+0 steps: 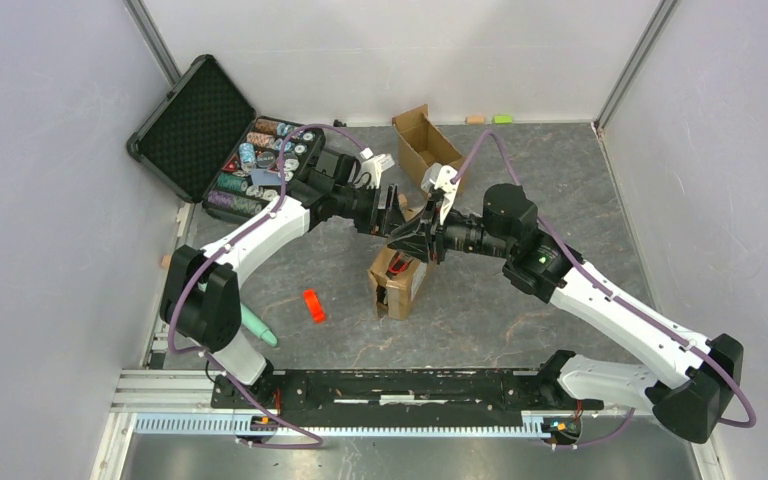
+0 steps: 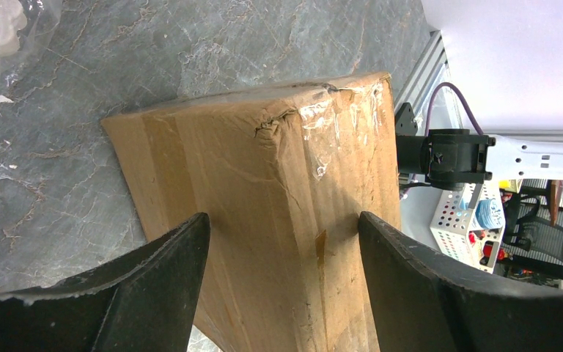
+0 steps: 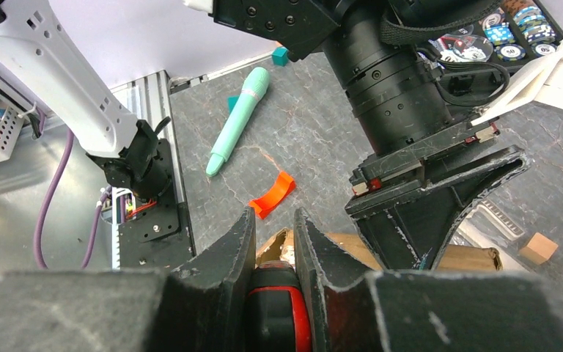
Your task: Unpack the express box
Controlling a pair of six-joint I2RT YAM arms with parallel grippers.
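Note:
The express box (image 1: 397, 283), brown cardboard with a white label on its side, lies mid-table. In the left wrist view its taped, dented corner (image 2: 264, 169) fills the frame. My left gripper (image 2: 284, 220) is open, both fingertips (image 2: 190, 242) over the box's faces on either side of a long edge; I cannot tell if they touch it. From the right, my right gripper (image 3: 274, 220) is shut on a black and red tool (image 3: 275, 308), pointing at a torn cardboard edge of the box (image 3: 337, 246). Both grippers meet above the box's far end, the left gripper (image 1: 397, 212) and the right gripper (image 1: 407, 247).
An open black case of poker chips (image 1: 230, 150) stands at the back left. A narrow unlabelled box with raised flaps (image 1: 425, 145) is behind the grippers. An orange curved piece (image 1: 314, 306) and a teal pen-like stick (image 1: 258, 327) lie front left. A small wooden block (image 3: 539, 248) lies beside the box.

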